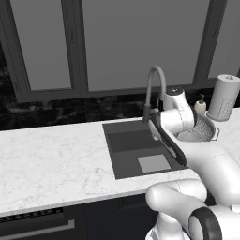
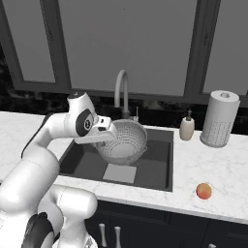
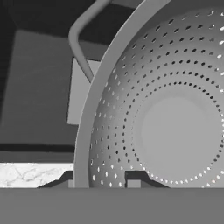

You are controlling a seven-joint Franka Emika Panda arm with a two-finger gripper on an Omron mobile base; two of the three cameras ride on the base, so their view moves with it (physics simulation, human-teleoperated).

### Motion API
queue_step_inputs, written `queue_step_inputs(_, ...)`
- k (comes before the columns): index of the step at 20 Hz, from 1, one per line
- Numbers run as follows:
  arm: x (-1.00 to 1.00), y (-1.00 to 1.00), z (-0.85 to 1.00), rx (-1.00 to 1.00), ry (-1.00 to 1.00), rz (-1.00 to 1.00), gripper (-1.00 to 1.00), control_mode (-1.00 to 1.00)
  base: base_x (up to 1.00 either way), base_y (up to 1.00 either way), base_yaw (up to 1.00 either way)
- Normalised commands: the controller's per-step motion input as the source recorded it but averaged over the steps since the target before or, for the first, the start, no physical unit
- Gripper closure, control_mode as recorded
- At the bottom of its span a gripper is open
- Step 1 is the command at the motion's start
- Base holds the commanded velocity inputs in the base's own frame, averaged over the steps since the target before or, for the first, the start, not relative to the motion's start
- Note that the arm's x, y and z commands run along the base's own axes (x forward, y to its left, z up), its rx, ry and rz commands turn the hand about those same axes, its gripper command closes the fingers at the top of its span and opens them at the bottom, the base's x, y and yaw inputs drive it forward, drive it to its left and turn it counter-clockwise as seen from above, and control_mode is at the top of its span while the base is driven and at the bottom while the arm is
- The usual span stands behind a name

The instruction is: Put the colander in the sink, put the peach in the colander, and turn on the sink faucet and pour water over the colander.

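My gripper (image 2: 110, 133) is open around the rim of the colander (image 2: 124, 140), a perforated silver bowl that is tilted over the dark sink (image 2: 160, 163), in front of the faucet (image 2: 122, 89). In the hand view the gripper (image 3: 101, 183) straddles the rim, one fingertip outside the colander (image 3: 175, 131) and one inside, and a side handle (image 3: 81, 39) curves above. The pale drain plate (image 3: 81, 92) lies below. The peach (image 2: 204, 191) rests on the marble counter right of the sink, near the front edge. From the left the colander (image 1: 202, 128) peeks out behind my arm.
A beige soap dispenser (image 2: 187, 128) and a white paper towel roll (image 2: 220, 118) stand on the counter at the sink's right rear. The faucet (image 1: 154, 84) arches over the basin's back edge. Windows run behind the counter.
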Motion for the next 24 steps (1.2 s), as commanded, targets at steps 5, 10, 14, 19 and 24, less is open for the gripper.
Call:
queue_step_inputs(5, 0.1, 0.78, -0.07, -0.01, 0.0, -0.11, 1.0, -1.0, 0.0, 0.0, 0.0)
queue_step_inputs(10, 0.41, 0.5, -0.24, -0.03, 0.01, -0.05, 1.0, -1.0, 0.0, 0.0, 0.0)
queue_step_inputs(14, 0.5, 0.27, -0.23, -0.04, 0.04, 0.0, 1.0, -1.0, 0.0, 0.0, 0.0)
queue_step_inputs(19, 0.47, -0.01, -0.28, 0.0, 0.12, 0.0, 1.0, -1.0, 0.0, 0.0, 0.0)
queue_step_inputs(24, 0.27, -0.1, -0.35, 0.0, 0.06, 0.04, 1.0, -1.0, 0.0, 0.0, 0.0)
